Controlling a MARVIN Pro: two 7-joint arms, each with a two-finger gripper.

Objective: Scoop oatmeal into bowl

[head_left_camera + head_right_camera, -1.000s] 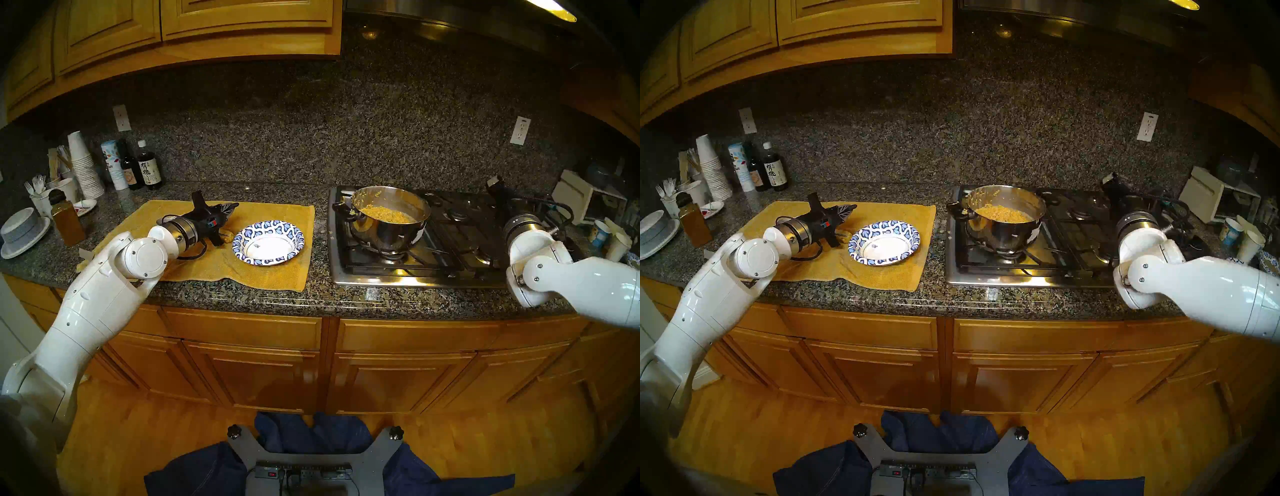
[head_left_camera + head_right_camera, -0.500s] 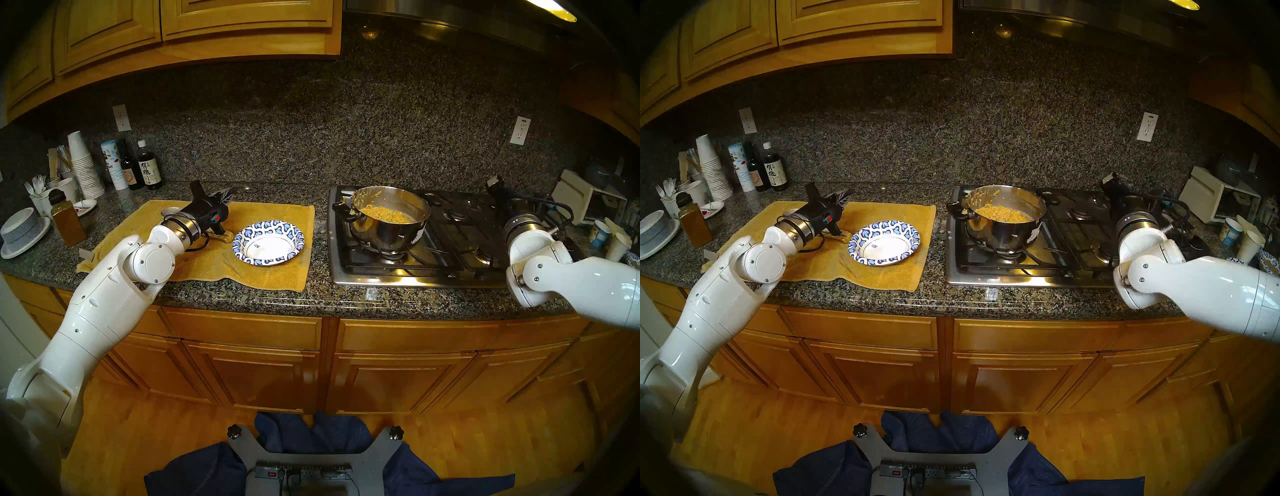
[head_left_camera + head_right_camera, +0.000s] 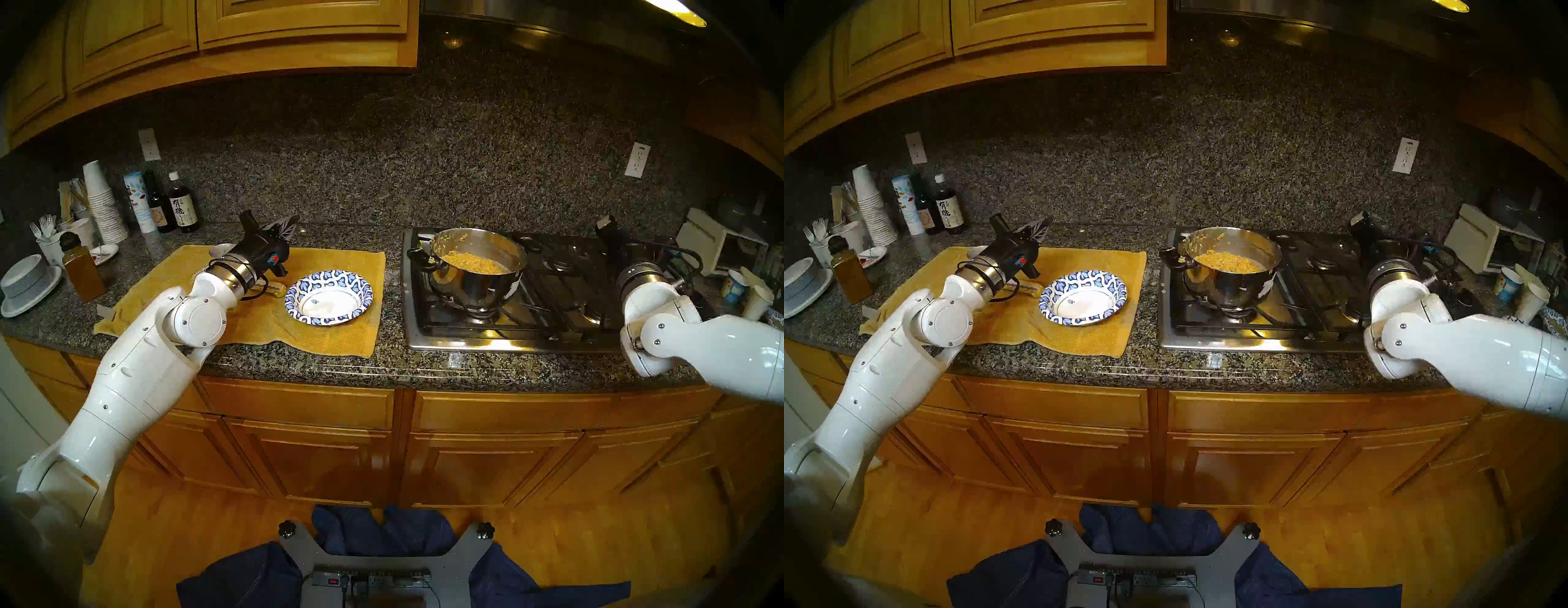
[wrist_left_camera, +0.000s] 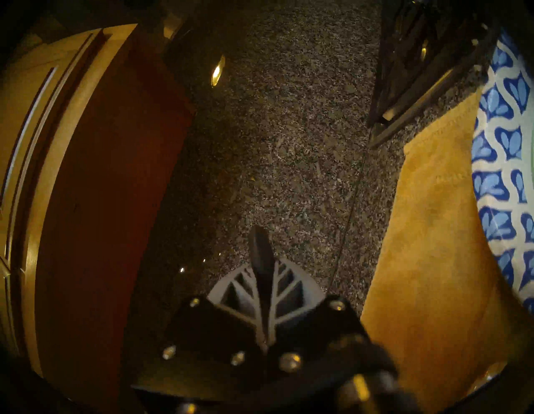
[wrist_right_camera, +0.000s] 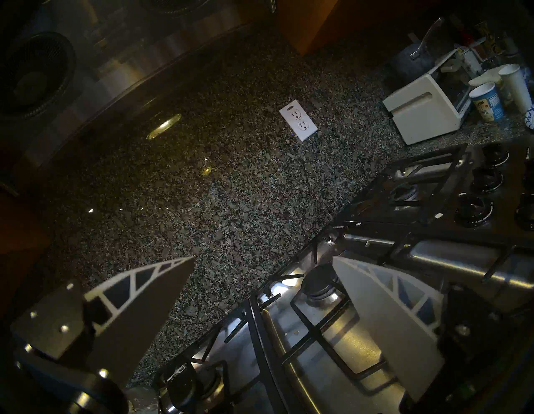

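Note:
The blue-and-white patterned paper bowl [image 3: 329, 297] [image 3: 1083, 297] sits with nothing in it on a yellow cloth [image 3: 339, 339]; its rim shows at the right edge of the left wrist view [image 4: 508, 162]. The yellowish oatmeal [image 3: 471, 261] [image 3: 1229, 260] lies in a steel pot [image 3: 475, 288] on the stove's left burner. My left gripper [image 3: 288, 223] [image 4: 261, 251] is shut with nothing in it, raised over the cloth's back edge, left of and behind the bowl. My right gripper [image 3: 607, 225] [image 5: 263, 258] hangs open over the stove's right side, well clear of the pot.
A yellowish utensil [image 3: 275, 289] lies on the cloth just left of the bowl. Cups, bottles, a brown jar [image 3: 82, 271] and stacked grey bowls [image 3: 27, 284] crowd the far left. A white toaster oven [image 3: 717, 246] and cups stand at the right.
My left arm has risen and swung back toward the wall, away from the utensil beside the bowl, with its gripper still shut. The right arm has not moved.

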